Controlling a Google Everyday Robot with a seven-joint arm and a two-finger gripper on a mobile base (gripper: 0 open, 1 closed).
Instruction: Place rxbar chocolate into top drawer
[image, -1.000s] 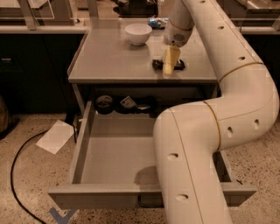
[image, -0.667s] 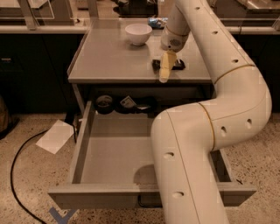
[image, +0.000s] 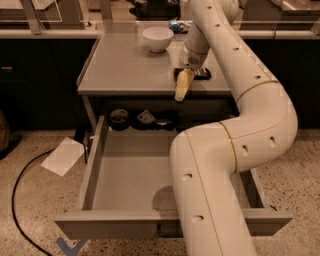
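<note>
The rxbar chocolate (image: 200, 74), a flat black bar, lies on the grey counter (image: 125, 65) near its front right. My gripper (image: 182, 86) hangs at the bar's left end, pointing down and left over the counter's front edge; its yellowish tip covers part of the bar. The top drawer (image: 150, 226) is pulled wide open below the counter. My white arm crosses over its right half and hides that side. The part of the drawer floor that shows is bare.
A white bowl (image: 157, 38) stands at the counter's back, with a blue-and-white packet (image: 178, 25) behind it. A dark round object (image: 119, 118) and a small packet (image: 146, 117) sit at the drawer's back. White paper (image: 62, 156) and a black cable (image: 17, 200) lie on the floor at left.
My gripper has moved from above the black bar toward the counter's front edge, slightly left. The bar, the bowl and the drawer have not moved.
</note>
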